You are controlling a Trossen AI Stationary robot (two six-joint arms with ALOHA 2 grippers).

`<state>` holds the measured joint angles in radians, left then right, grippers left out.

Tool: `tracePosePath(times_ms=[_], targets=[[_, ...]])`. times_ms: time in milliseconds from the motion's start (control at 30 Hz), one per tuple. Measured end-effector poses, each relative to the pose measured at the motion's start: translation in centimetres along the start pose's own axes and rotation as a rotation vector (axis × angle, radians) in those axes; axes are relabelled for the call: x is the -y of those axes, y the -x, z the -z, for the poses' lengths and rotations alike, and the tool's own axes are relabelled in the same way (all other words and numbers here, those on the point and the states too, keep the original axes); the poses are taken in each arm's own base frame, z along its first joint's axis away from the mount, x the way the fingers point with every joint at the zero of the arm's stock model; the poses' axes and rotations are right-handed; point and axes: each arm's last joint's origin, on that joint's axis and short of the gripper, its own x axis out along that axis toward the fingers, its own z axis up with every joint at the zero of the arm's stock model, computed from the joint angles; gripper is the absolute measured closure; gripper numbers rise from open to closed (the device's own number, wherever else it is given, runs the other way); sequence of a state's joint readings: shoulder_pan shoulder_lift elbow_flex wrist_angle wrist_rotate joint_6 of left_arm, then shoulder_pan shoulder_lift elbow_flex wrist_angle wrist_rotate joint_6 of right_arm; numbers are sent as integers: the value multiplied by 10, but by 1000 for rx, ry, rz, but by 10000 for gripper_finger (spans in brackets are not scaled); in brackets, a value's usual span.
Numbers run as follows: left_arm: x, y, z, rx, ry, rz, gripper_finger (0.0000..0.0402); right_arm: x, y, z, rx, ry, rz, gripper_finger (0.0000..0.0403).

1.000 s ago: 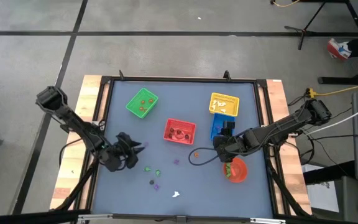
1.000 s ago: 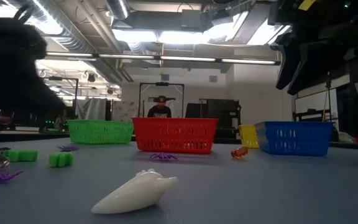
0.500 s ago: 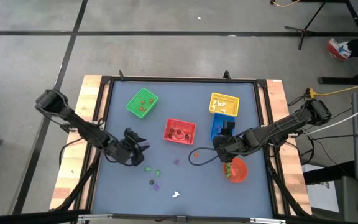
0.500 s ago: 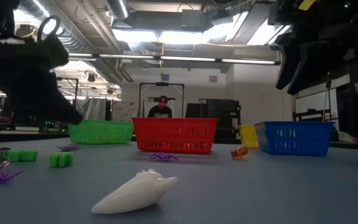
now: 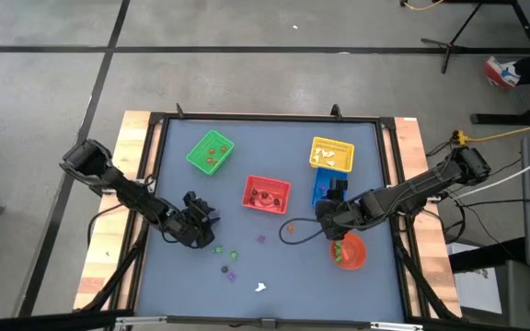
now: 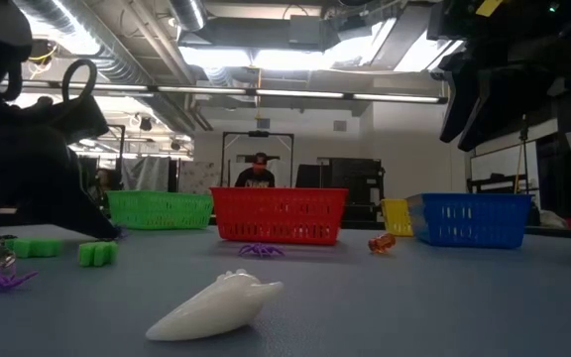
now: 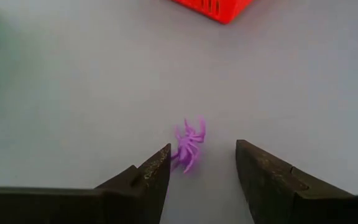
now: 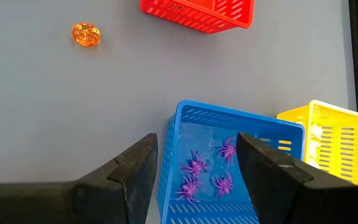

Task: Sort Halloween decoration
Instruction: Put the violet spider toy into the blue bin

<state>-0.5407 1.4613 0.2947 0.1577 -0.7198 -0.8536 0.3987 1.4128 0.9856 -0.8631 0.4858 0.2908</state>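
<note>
A purple spider trinket, judged light, springy and thin-legged, is framed by the open left gripper near the table's left edge; a body pinch is advised.

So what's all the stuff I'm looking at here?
Green basket: one, table's far left.
Red basket: one, centre.
Yellow basket: one, far right.
Blue basket: one, holds four purple spiders.
Red bowl: one, near right.
Loose purple spiders: three, one just ahead of the left gripper.
Orange pumpkin: one, on the table.
White trinket: one, near edge.
Left gripper: open, low over the table.
Right gripper: open, above the blue basket.
</note>
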Motion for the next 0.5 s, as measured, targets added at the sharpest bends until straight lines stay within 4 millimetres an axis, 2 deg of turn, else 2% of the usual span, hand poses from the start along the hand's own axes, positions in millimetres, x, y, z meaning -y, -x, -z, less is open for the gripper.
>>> tracePosePath(times_ms=[333, 500], targets=[[1, -4, 3, 2, -5, -17, 233, 0, 0, 0, 1, 0, 0, 185], [1, -4, 3, 0, -5, -15, 247, 0, 0, 0, 1, 0, 0, 185]])
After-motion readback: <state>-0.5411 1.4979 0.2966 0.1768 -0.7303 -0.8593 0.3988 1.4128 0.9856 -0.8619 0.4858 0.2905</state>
